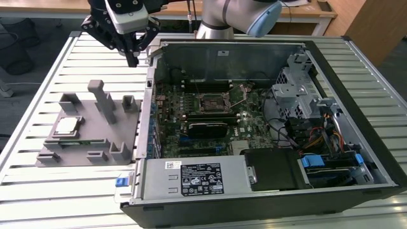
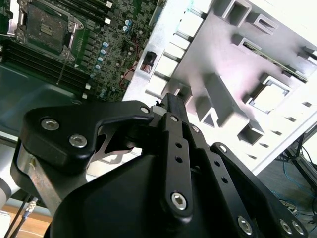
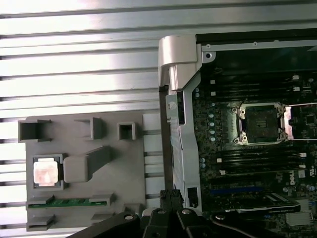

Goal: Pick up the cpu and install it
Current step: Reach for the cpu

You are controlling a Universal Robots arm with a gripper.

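Contact with the cpu is not yet made: the silvery square chip lies flat in a framed recess of the grey fixture block. The block stands on the slatted metal table at the exterior view's left, beside the open computer case. The recess (a close-fitting pocket, by the look of it) probably keeps the chip squared and level so it can be taken the same way each time. What looks like a green memory stick sits in a slot of the same block, near the chip.

The gripper hangs above the table's far part, near the case's corner and well apart from the cpu. Its fingers are pressed together with nothing between them.

Inside the case, the motherboard's cpu socket lies bare. Its metal retaining frame seems swung open, which I judge leaves it ready to take the chip. None of the task looks done.
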